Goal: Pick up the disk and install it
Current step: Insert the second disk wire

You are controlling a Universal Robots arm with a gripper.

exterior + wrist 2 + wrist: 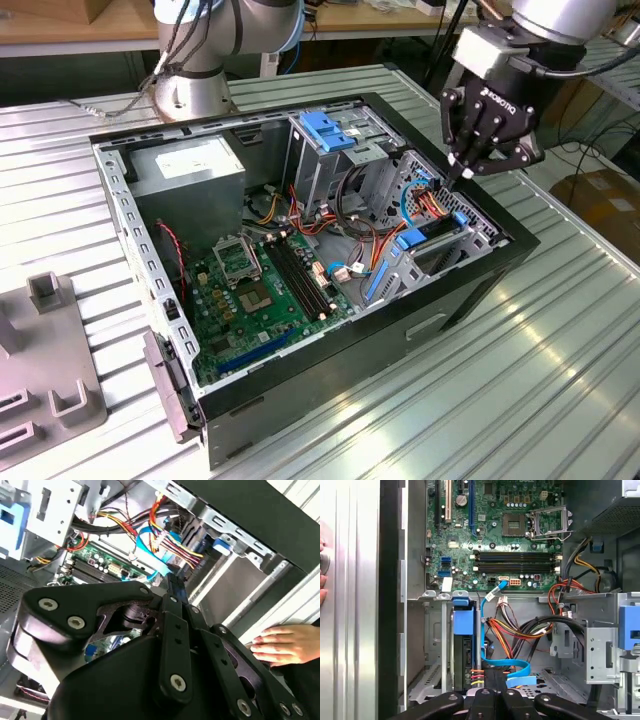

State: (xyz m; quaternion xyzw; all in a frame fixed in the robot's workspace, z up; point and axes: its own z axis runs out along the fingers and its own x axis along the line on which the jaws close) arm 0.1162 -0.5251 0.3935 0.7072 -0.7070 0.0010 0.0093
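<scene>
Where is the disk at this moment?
The disk stands on edge in its bay inside the computer case, on the exterior view's right, under the gripper and beside the coloured cables.

Little print here can be made out. In the upper right of the exterior view, a short line of white lettering runs across the black body of the gripper (a maker's mark, by the look of it). In the upper left of that view, the power supply box carries a white label on its top face, its print not legible. In the first wrist view, the motherboard bears fine white markings beside its slots and sockets, none of them legible, and a small white tag on a blue data cable shows no legible characters.
</scene>
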